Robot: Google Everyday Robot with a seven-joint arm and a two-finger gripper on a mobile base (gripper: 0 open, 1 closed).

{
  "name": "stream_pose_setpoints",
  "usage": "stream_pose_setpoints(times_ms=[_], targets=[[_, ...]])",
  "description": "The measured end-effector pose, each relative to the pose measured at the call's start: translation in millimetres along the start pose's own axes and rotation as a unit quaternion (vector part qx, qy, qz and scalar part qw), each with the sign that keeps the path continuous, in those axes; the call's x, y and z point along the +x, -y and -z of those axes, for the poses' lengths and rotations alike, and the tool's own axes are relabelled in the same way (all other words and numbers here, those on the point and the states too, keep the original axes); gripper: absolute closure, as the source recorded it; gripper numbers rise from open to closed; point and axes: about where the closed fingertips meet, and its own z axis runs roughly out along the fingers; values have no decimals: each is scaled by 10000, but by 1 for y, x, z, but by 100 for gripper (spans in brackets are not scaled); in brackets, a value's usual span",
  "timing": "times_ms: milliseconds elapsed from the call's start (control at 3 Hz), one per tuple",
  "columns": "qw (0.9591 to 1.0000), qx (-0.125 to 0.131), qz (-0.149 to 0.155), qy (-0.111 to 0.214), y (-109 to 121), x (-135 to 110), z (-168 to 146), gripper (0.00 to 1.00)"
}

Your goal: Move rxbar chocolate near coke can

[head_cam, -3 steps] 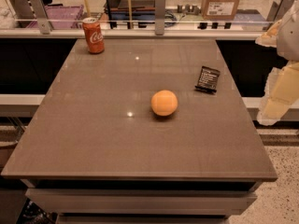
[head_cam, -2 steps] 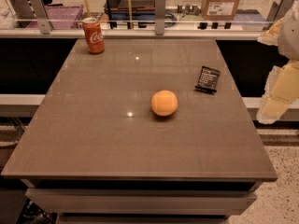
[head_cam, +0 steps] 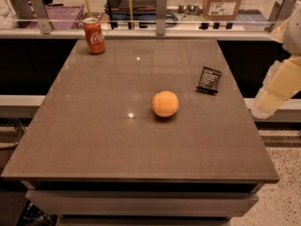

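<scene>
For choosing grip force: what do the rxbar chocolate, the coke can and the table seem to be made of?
rxbar chocolate: black wrapper, probably plastic film, white print.
coke can: likely aluminium, red paint, bare silver top.
table: smooth grey-brown slab, maybe laminate or stone; glints show gloss.
The gripper hangs beyond the table's right edge.

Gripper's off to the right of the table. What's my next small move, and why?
Probably bring the gripper left to just above the rxbar chocolate. It hangs beyond the right edge of the table, and the bar lies flat near that edge, far from the coke can at the far-left corner.
</scene>
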Motion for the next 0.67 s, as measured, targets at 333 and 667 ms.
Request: stream_pose_setpoints(times_ms=[333,667], targets=[[9968,136,-768,196,14,3,6,0],[9799,275,-1859,662,37,18,10,0]])
